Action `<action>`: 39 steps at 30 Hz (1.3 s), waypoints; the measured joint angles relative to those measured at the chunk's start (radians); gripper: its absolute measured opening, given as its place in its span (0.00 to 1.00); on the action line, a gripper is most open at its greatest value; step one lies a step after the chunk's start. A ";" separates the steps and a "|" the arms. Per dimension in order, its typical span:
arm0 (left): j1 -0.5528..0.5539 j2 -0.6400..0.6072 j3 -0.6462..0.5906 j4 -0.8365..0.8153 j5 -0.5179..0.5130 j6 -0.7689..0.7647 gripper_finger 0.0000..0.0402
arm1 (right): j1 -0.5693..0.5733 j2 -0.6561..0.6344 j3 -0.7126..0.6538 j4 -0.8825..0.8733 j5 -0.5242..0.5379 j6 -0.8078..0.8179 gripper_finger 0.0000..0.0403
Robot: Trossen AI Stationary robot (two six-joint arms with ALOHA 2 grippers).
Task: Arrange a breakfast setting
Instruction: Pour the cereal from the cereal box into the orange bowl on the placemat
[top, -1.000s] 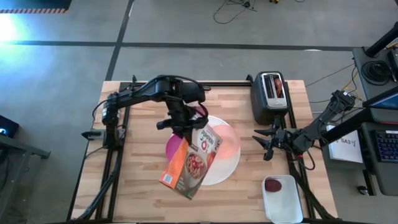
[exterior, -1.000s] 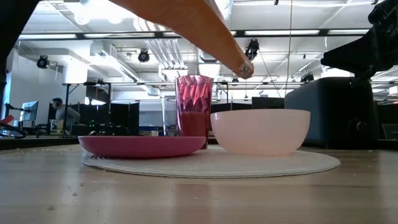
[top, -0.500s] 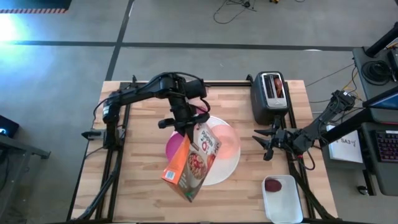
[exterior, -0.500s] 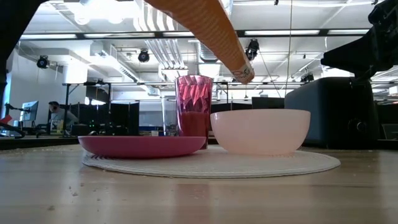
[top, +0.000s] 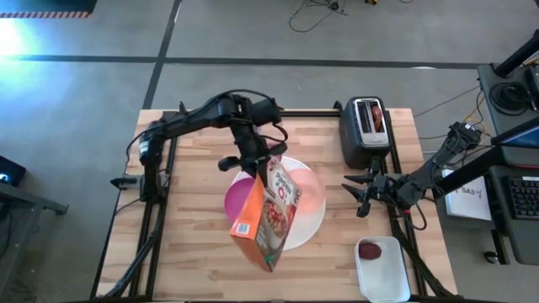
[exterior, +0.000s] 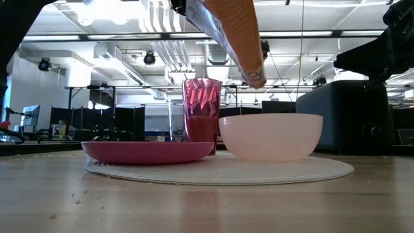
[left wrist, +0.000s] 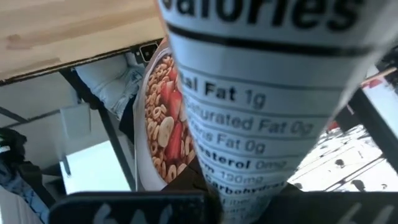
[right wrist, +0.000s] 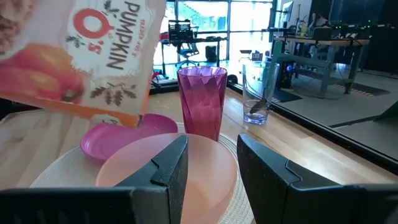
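Observation:
My left gripper [top: 255, 168] is shut on an orange cereal box [top: 265, 219] held high over the setting. The box slants, its lower far end [exterior: 251, 74] above the pale pink bowl [exterior: 270, 136]. The bowl and the magenta plate [top: 238, 198] sit on the big round white placemat [top: 295, 236]. The pink tumbler [exterior: 202, 107] stands behind them. A clear glass [right wrist: 258, 93] with a spoon in it stands farther off. My right gripper [top: 362, 198] waits open near the table's right edge, nothing between its fingers. My left gripper holds the cereal box by its far part, on the narrow side with the nutrition panel [left wrist: 242, 155]. The box itself hides the fingertips. The box is lifted clear and tilted, its near end high and its far end low over the bowl.
A black toaster [top: 366, 130] stands at the far right with something in a slot. A white tray [top: 387, 273] near the right front corner holds a dark red round fruit [top: 369, 250]. Bare wood lies at the front left.
My left gripper has moved a little toward the table's right and far edges and rolled. The cereal box has turned about with it: its near end has swung toward the right, and it now slants more steeply over the bowl.

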 joint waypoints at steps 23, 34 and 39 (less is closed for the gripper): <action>0.048 -0.001 -0.070 0.120 0.114 -0.146 0.00 | 0.000 0.000 0.000 0.000 0.000 0.000 0.32; 0.058 -0.001 -0.070 0.157 0.119 -0.199 0.00 | 0.000 0.000 0.000 0.000 0.000 0.001 0.32; 0.059 -0.001 -0.070 0.158 0.119 -0.205 0.00 | 0.000 0.000 0.000 0.000 0.000 0.001 0.32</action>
